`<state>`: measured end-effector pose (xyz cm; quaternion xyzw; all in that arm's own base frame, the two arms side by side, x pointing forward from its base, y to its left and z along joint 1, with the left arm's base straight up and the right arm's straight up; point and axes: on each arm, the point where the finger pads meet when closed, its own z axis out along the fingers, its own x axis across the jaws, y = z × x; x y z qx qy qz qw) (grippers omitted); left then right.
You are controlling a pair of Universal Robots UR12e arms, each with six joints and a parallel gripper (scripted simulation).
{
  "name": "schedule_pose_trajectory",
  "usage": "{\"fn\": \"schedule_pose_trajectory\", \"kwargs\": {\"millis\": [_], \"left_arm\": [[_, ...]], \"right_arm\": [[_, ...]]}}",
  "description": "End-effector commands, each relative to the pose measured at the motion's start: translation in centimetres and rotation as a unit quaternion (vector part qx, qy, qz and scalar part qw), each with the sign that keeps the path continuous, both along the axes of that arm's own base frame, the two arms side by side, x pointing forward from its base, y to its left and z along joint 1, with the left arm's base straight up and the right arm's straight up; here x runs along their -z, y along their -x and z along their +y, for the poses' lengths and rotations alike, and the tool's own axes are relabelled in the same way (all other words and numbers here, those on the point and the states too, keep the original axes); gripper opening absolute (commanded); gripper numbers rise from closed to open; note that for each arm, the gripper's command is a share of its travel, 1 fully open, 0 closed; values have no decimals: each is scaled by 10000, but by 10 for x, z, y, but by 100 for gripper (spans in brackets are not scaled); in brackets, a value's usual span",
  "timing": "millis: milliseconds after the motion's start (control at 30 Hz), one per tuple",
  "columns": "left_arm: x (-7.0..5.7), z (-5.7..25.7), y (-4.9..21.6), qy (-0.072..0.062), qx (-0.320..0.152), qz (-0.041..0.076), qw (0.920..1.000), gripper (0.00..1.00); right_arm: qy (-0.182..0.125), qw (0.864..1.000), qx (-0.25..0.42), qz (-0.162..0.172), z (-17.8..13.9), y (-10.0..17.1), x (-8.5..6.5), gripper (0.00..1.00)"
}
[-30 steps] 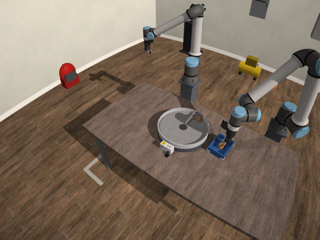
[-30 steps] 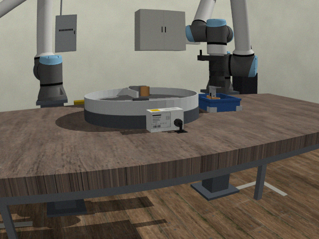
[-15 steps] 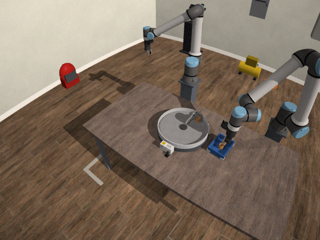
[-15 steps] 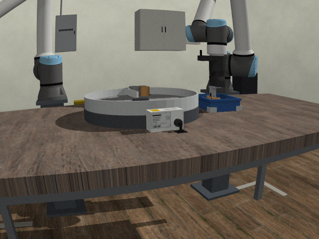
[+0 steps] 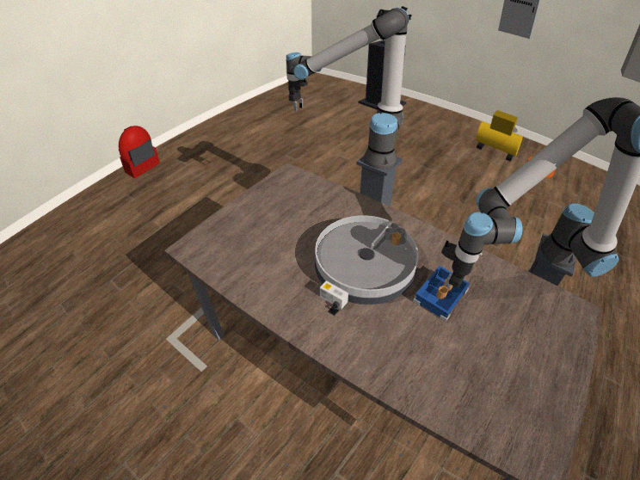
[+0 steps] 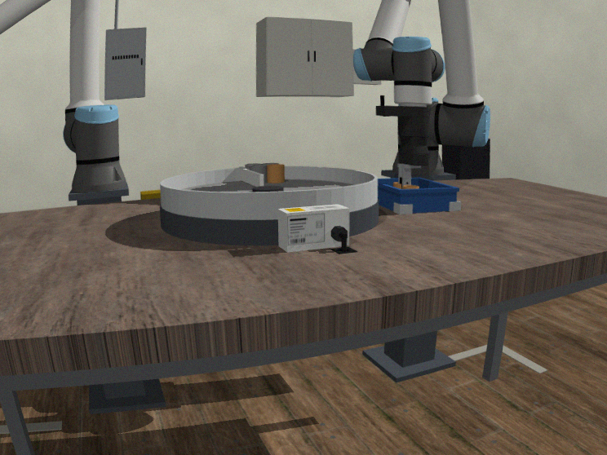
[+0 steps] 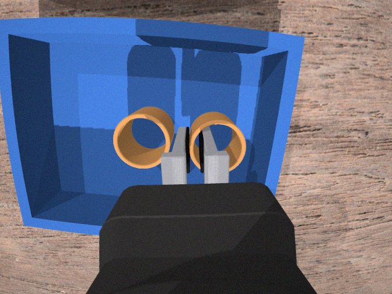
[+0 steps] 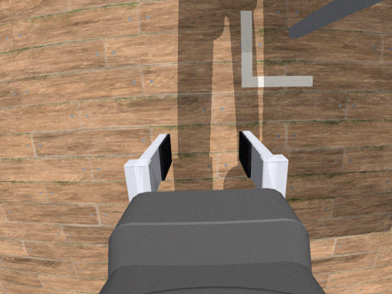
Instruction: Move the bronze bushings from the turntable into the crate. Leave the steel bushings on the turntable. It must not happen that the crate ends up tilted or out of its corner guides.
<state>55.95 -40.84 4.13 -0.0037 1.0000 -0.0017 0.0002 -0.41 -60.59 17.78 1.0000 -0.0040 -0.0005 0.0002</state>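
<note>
Left wrist view: left hand [image 5: 449,284] [image 6: 405,182] [image 7: 195,150] points straight down, pinching one bronze bushing [image 7: 239,145] by its wall inside the crate [image 5: 433,306] [image 6: 426,200] [image 7: 14,142]; exterior mostly hides that. Right hand [image 5: 298,105] [image 8: 205,155] hangs wide open lol

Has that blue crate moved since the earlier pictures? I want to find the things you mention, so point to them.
No. In the top and exterior views, the blue crate [image 5: 433,304] [image 6: 431,200] [image 7: 18,126] sits the same way beside the turntable [image 5: 330,281] [image 6: 220,203].
</note>
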Motion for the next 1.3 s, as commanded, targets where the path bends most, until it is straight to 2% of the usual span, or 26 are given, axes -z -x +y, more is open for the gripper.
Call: {"fn": "schedule_pose_trajectory", "kwargs": {"millis": [0,567,600,1267], "left_arm": [[0,1,0,3,0,2,10000,0],[0,1,0,3,0,2,10000,0],[0,1,0,3,0,2,10000,38],[0,1,0,3,0,2,10000,38]], "right_arm": [[-1,10000,1,-5,2,1,1,100],[-1,10000,1,-5,2,1,1,100],[-1,10000,1,-5,2,1,1,100],[-1,10000,1,-5,2,1,1,100]]}}
